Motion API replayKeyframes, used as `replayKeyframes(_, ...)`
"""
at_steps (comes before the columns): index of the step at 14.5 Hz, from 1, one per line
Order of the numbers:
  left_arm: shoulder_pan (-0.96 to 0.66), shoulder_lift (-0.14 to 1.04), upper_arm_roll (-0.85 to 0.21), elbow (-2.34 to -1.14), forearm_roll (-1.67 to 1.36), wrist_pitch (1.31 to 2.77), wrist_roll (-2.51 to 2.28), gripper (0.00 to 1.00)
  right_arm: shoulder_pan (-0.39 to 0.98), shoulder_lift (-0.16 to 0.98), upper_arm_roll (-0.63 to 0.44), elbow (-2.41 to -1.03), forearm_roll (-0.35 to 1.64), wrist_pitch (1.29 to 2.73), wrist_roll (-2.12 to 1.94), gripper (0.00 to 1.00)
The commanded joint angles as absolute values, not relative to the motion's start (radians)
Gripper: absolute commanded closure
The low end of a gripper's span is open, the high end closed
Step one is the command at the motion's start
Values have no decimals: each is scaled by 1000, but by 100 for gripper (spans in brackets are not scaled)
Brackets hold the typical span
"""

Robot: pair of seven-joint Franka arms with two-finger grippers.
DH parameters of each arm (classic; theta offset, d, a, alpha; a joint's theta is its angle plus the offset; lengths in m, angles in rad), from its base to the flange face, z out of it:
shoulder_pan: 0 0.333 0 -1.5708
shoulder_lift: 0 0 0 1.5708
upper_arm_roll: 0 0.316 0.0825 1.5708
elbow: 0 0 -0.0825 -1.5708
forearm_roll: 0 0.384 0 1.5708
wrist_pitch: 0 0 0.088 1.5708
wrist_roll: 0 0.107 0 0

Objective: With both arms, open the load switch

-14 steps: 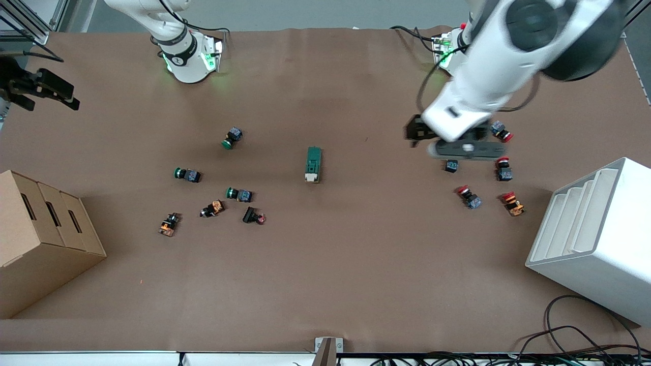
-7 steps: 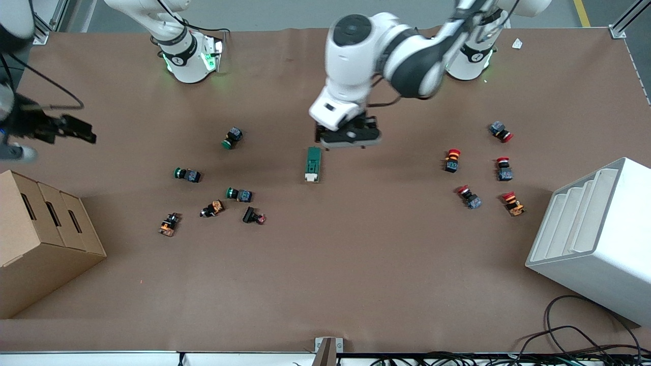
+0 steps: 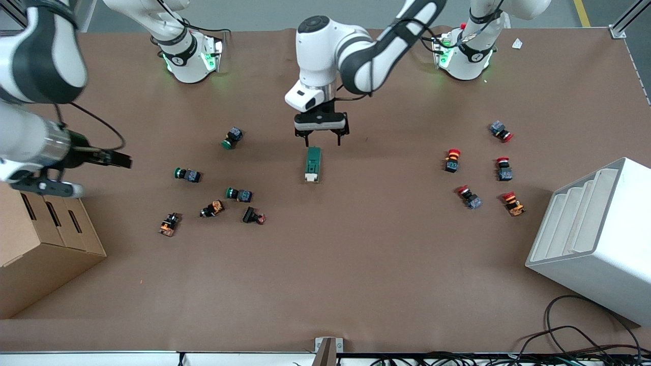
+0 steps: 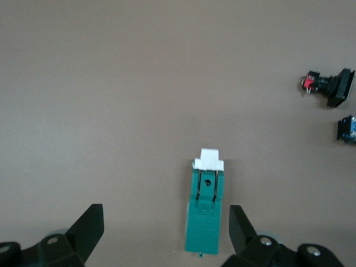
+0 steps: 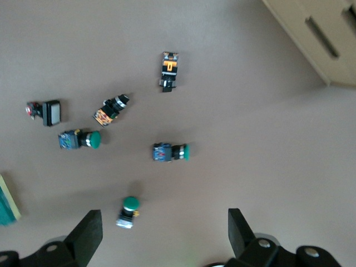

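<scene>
The load switch (image 3: 313,164) lies on the brown table, a dark-green block with its white toggle (image 4: 209,160) at the end nearer the front camera. My left gripper (image 3: 321,136) hangs open high over the switch's green end. In the left wrist view the switch (image 4: 206,217) lies between the spread fingers (image 4: 240,225), closer to one of them, and nothing is held. My right gripper (image 3: 119,160) is open and empty, in the air over the table near the right arm's end. In the right wrist view only a corner of the switch (image 5: 8,204) shows.
Green push buttons (image 3: 233,138) (image 3: 187,175) (image 3: 239,193) and orange and black ones (image 3: 212,208) lie between the right gripper and the switch. Red push buttons (image 3: 452,159) lie toward the left arm's end. A cardboard box (image 3: 40,239) and a white rack (image 3: 595,239) stand at the table's two ends.
The left arm swung from over the red push buttons to over the load switch. The right arm moved in from the table's end toward the green push buttons.
</scene>
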State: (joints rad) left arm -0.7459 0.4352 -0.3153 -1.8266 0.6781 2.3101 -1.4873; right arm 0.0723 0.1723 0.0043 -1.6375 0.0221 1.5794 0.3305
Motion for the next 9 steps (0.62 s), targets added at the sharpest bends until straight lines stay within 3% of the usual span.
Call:
replayKeyframes(1, -788, 506, -313, -1827, 864, 2321, -1706, 1, 158, 231, 3, -1628, 86, 1611, 616, 0)
replayKeyframes(9, -903, 649, -313, -1873, 1411, 2261, -2305, 1, 425, 483, 3, -1569, 282, 1802, 1341, 0)
